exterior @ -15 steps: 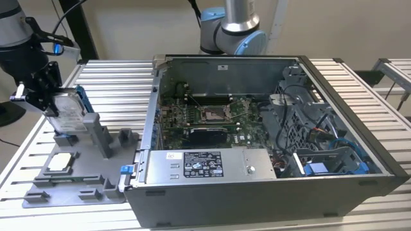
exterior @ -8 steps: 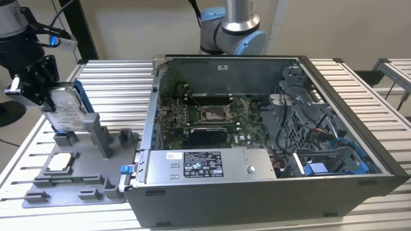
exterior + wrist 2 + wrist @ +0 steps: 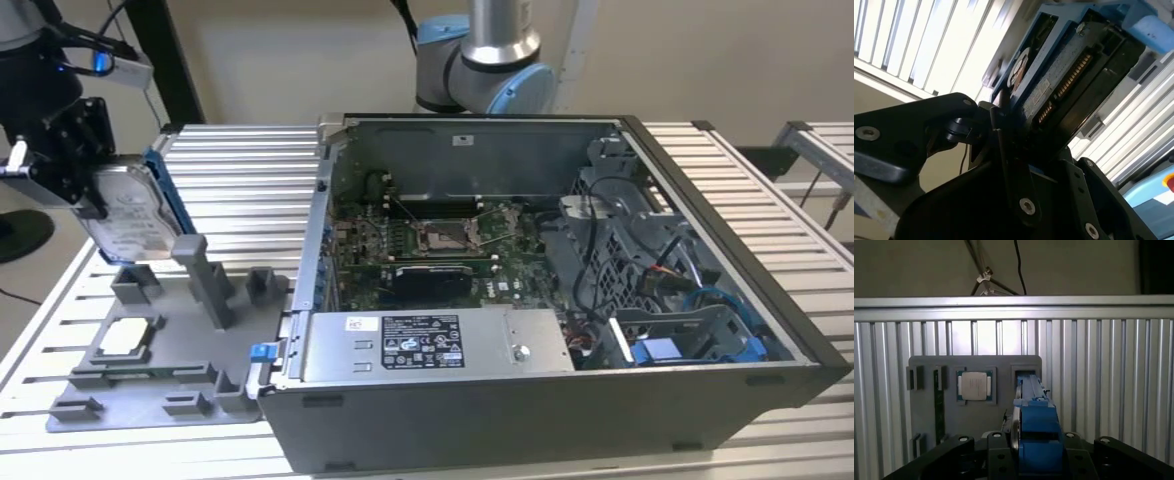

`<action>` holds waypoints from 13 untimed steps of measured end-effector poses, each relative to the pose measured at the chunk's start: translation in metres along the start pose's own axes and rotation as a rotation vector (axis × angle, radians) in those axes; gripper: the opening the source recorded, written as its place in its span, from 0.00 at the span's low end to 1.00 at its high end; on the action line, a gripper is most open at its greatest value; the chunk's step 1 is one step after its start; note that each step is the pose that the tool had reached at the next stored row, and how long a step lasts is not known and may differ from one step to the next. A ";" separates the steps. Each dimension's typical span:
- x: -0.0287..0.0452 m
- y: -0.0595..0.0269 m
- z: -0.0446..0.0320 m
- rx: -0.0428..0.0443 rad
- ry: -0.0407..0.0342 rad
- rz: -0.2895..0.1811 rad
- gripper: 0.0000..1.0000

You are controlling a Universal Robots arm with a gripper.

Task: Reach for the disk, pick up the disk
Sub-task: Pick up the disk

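Note:
The disk (image 3: 134, 225), a silver hard drive with a white label and blue side rails, hangs upright at the exterior view's left, just above the grey fixture (image 3: 147, 385). My gripper (image 3: 96, 200) is shut on it from above, a black finger on each flat face. In the second wrist view the disk (image 3: 1064, 75) shows its connector edge and blue rail, clamped between the black fingers (image 3: 1001, 130). The first wrist view looks down the disk's (image 3: 1036, 415) blue edge toward the fixture's slot (image 3: 1026, 374).
An open computer case (image 3: 561, 400) fills the middle and the exterior view's right. The fixture carries a small square chip (image 3: 123, 335), upright posts (image 3: 200, 275) and slots. Ribbed metal slats (image 3: 240, 170) form the table. The arm's base (image 3: 481, 60) stands behind the case.

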State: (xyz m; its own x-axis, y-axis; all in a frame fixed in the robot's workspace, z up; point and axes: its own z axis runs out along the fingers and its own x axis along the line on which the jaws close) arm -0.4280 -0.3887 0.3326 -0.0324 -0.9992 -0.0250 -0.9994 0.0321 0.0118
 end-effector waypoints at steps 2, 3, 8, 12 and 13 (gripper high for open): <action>-0.0001 0.0001 -0.0049 -0.0001 0.0000 0.000 0.00; -0.0002 0.0001 -0.0072 0.0000 0.0000 0.000 0.00; -0.0005 0.0002 -0.0169 -0.0001 0.0001 0.000 0.00; -0.0007 0.0003 -0.0239 0.0000 0.0001 0.000 0.00; -0.0007 0.0003 -0.0256 0.0000 0.0001 0.000 0.00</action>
State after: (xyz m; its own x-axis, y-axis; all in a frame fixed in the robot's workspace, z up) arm -0.4280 -0.3887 0.3582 -0.0324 -0.9992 -0.0249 -0.9994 0.0321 0.0118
